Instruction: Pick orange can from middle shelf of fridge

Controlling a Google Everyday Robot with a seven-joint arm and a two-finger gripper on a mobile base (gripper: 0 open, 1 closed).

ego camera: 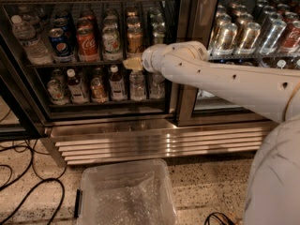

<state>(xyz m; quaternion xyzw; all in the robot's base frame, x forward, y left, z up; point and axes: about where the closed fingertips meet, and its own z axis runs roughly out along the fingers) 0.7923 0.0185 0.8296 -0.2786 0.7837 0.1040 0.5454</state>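
Where orange can stands on middle shelf | end effector just below | grip unclear

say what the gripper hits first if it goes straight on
Probably the front rail of the middle shelf, just under the orange can; the gripper sits level with it, depth unclear.

Arm extended left (level), gripper mid-frame

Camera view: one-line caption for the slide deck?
Gripper at the front rail of the fridge's middle shelf, just below the orange can, before the pick.
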